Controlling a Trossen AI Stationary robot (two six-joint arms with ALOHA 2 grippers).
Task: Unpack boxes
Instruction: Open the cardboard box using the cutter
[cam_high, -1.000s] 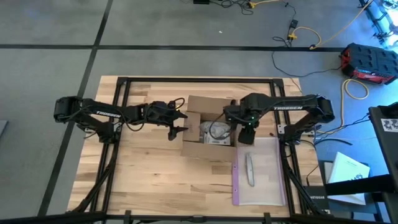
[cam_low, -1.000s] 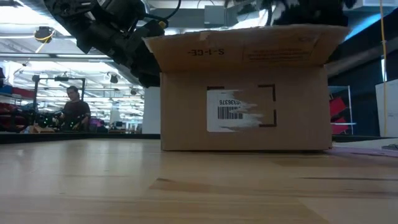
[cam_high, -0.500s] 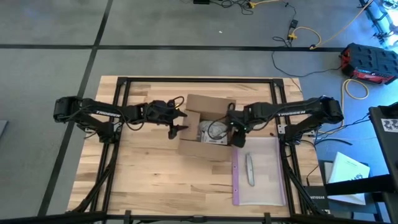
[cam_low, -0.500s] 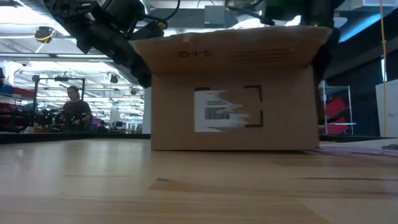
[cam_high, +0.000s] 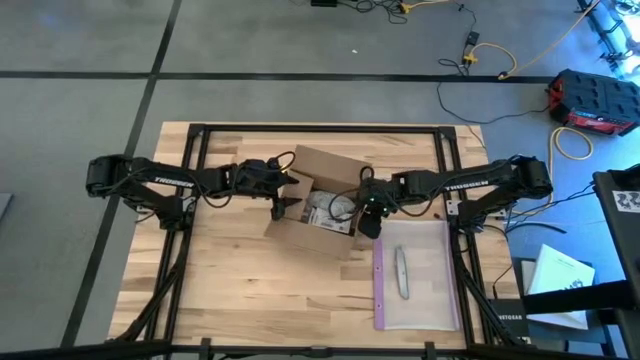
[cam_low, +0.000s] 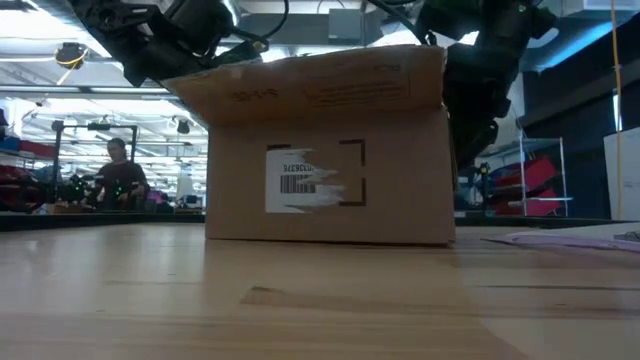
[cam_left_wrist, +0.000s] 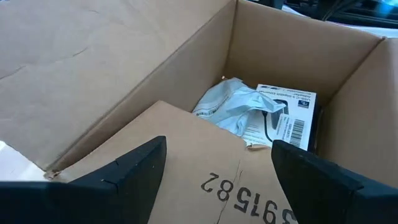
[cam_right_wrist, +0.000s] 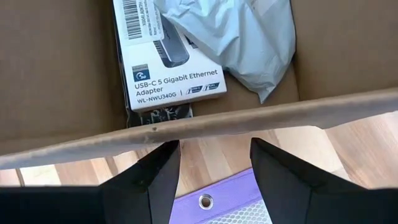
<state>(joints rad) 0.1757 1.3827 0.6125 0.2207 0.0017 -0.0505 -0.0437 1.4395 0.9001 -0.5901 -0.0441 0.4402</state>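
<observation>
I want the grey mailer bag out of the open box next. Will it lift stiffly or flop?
The mailer bag looks crumpled and thin, so it will probably flop and sag. It seems light, and it overlaps the adapter carton, which may shift.

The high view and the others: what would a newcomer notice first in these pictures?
First, the open brown box in the middle of the table, with both arms reaching in from each side. The left tool is at its left flap and the right tool at its right edge, both open. Inside lie a white adapter carton and a pale bag; a clear bag lies to the right.
</observation>
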